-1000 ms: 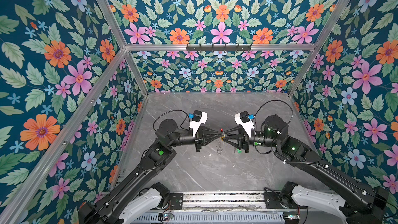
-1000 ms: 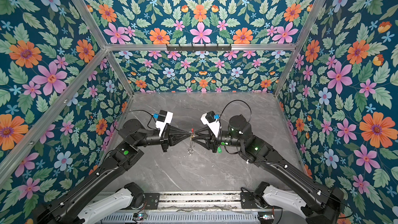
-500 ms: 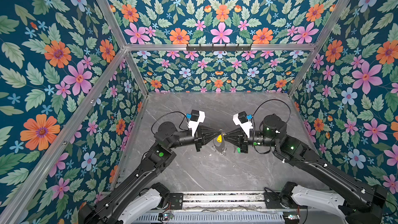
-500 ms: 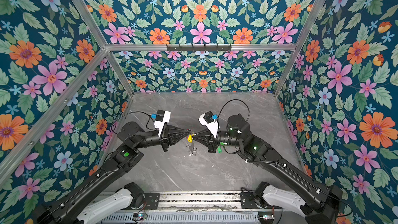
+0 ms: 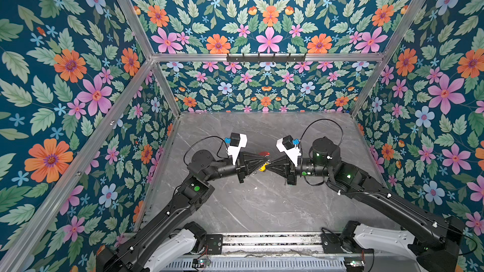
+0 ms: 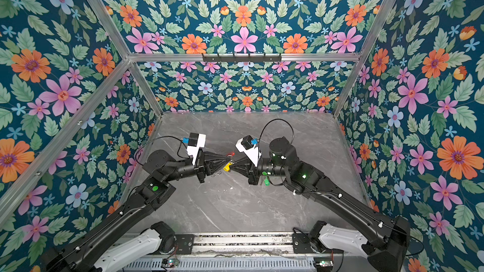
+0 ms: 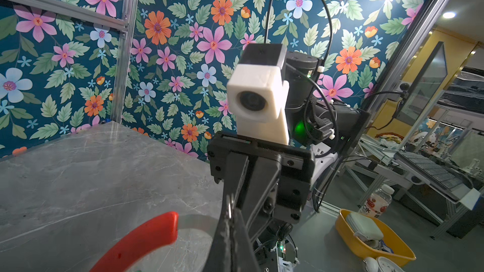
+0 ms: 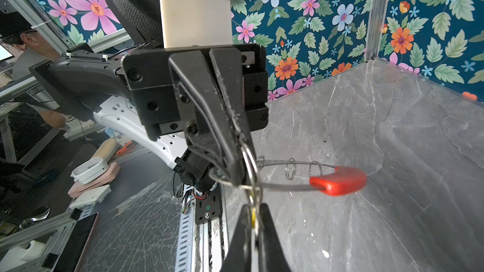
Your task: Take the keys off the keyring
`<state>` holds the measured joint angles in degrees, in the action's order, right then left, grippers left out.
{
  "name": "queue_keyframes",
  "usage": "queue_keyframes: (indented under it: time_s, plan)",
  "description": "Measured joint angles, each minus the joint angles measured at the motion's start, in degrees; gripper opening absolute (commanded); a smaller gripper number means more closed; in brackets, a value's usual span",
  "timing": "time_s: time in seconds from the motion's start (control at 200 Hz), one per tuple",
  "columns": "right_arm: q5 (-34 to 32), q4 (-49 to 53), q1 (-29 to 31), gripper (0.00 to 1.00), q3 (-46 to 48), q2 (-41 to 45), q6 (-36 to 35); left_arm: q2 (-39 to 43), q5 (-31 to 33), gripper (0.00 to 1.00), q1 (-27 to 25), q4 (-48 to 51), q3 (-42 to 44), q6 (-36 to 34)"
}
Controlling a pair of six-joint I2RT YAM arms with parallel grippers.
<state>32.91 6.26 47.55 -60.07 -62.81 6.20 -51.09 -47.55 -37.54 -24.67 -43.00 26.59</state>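
Note:
The keyring is a thin grey wire loop with a red sleeve (image 8: 337, 180) and small silver rings (image 8: 290, 171), held roughly level above the table. My left gripper (image 5: 265, 156) is shut on its wire, seen from the right wrist view at its fingertips (image 8: 231, 171). My right gripper (image 8: 255, 221) faces it tip to tip and is shut on the yellow key (image 5: 262, 167), whose small ring (image 8: 251, 176) still loops the wire. In a top view a small green key (image 6: 266, 181) shows below the right wrist. The red sleeve (image 7: 141, 239) fills the left wrist view's near corner.
Both arms meet over the middle of the grey marble table (image 5: 262, 205). Flowered walls close in the left, back and right sides. A metal rail (image 5: 262, 242) carrying the arm bases runs along the front edge.
My right gripper has closed on the yellow key. The keyring, which hung down between the two grippers a second ago, has swung up to lie about level.

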Motion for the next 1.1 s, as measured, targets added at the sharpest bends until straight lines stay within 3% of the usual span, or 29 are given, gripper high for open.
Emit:
queue_keyframes:
  time_s: [0.165,0.355,0.585,0.81,1.105]
  plan:
    - [0.0,2.7,0.3,0.36,-0.1,2.1,-0.5,0.3,-0.2,0.0,0.0,0.6,-0.4,-0.9]
    - [2.8,7.0,-3.9,0.48,-1.2,6.7,-1.7,0.7,-0.5,0.0,0.0,2.4,-1.0,-2.8]
    - [9.0,2.3,-8.2,0.48,-3.3,4.8,1.9,0.4,-2.3,0.0,0.0,1.9,-1.0,-3.0]
    - [15.0,-3.4,-8.3,0.33,-4.1,0.3,6.2,0.4,-3.6,0.0,0.0,0.0,-0.6,-2.7]
    - [17.9,-5.6,-8.3,0.3,-3.2,-0.6,8.8,0.7,-3.3,0.0,0.0,-0.3,-0.4,-2.7]
